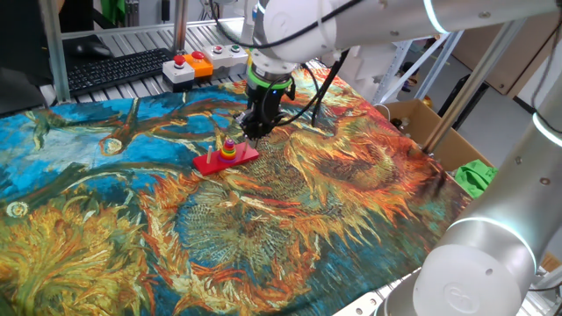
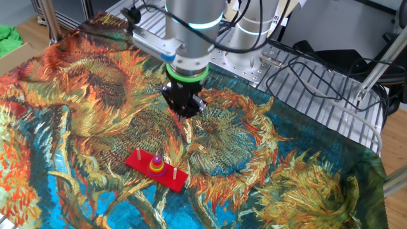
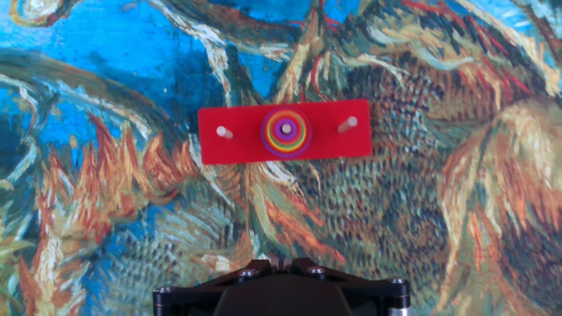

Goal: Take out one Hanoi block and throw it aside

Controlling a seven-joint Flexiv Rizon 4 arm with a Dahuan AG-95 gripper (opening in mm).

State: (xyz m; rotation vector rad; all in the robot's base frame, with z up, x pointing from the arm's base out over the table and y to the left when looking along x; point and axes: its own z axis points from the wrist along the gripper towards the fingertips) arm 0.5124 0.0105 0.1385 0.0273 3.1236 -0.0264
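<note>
The claw [image 2: 185,115] hangs above the bench [image 2: 305,191]; I cannot tell whether its fingers are apart. Ahead and below it, the ring stack [image 3: 285,133] sits on the red base's [image 3: 241,152] middle peg. The top ring looks light, rigid and smooth (probably slippery), so pinch its rim.

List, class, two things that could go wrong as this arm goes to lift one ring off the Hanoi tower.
The stacked rings are small and nested, so the gripper might pinch two at once. The red base lies loose on a soft printed cloth; a pull could drag or tip it. Bare pegs flank the stack and may catch a finger.
</note>
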